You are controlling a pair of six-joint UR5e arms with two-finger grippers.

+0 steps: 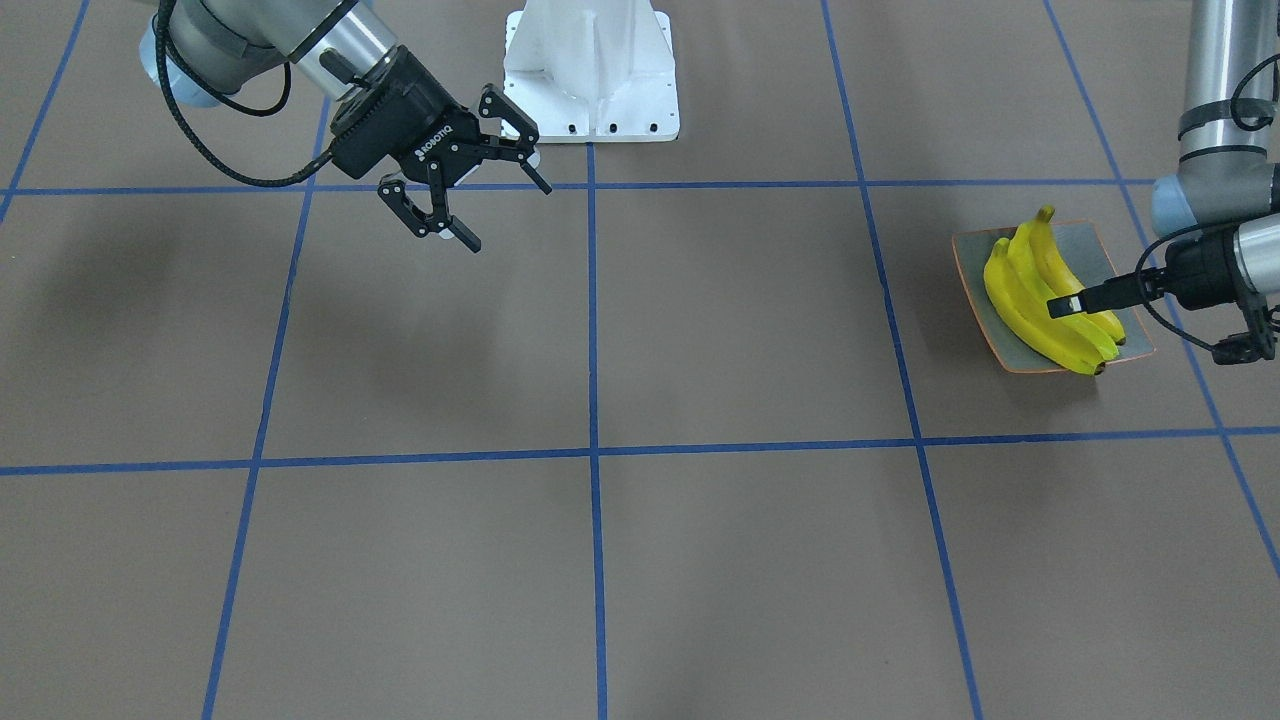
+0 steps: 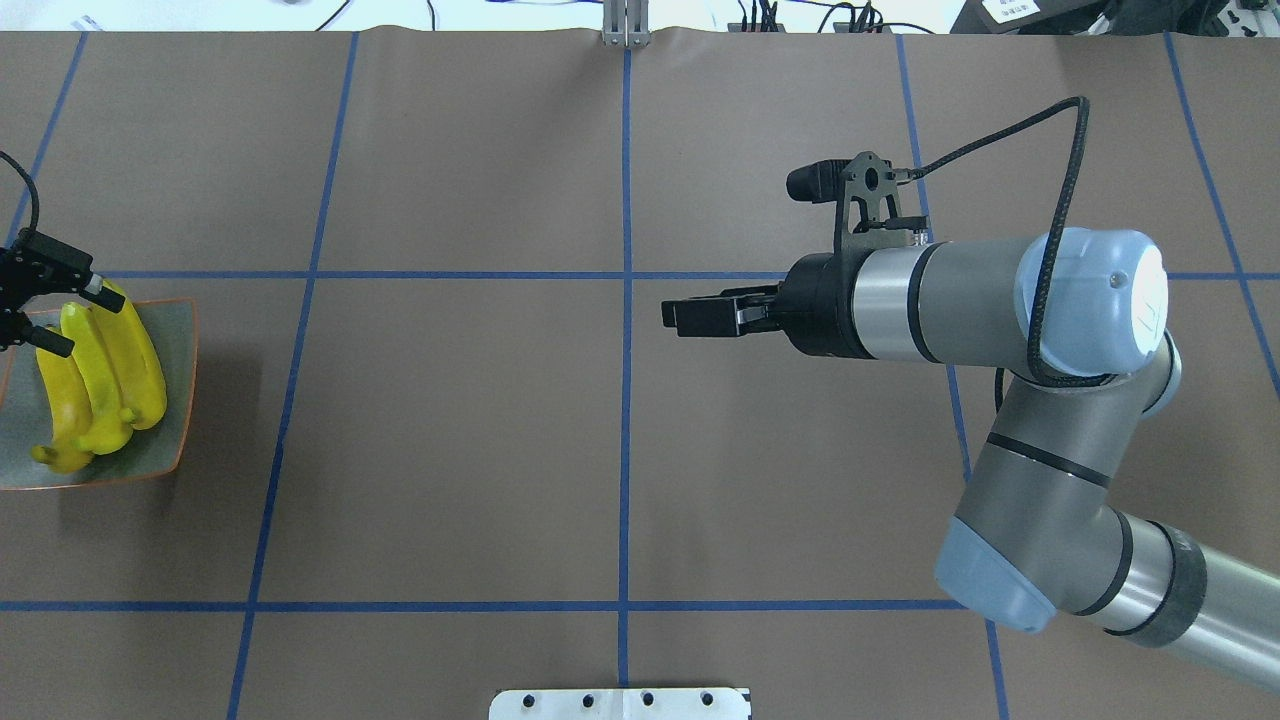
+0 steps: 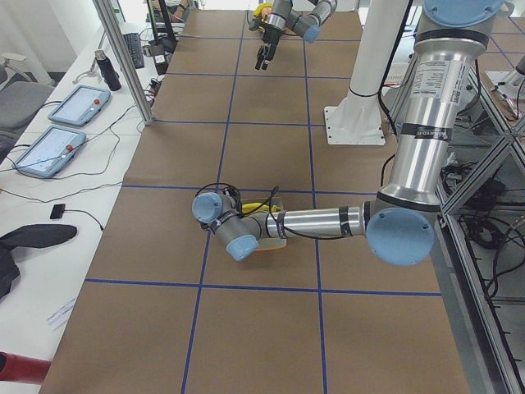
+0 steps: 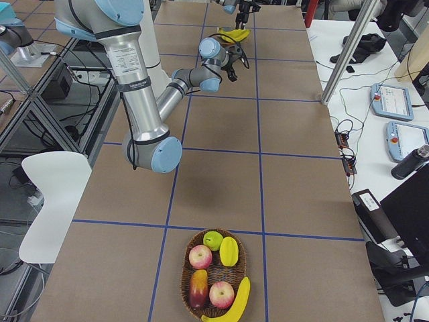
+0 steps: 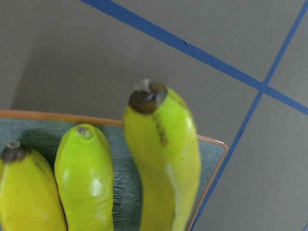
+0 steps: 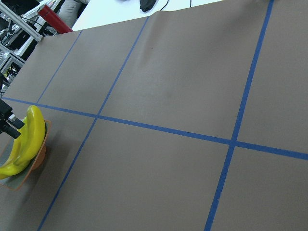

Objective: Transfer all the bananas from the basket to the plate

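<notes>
Bright even light, soft shadows; close bananas (image 5: 163,159) look slightly blurred.

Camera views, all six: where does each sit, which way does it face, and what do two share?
Front-facing: across the table, facing the white base; right fingers at picture left.
Overhead: behind the robot, looking down; right arm, left fingers.
Exterior left: table's left end; left arm nearest.
Exterior right: right end; basket nearest, right arm beyond.
Left wrist: close above bananas on the plate; no fingers visible.
Right wrist: across the table toward the plate; own fingers unseen.
Shared: front-facing and overhead both show three bananas on the plate.
</notes>
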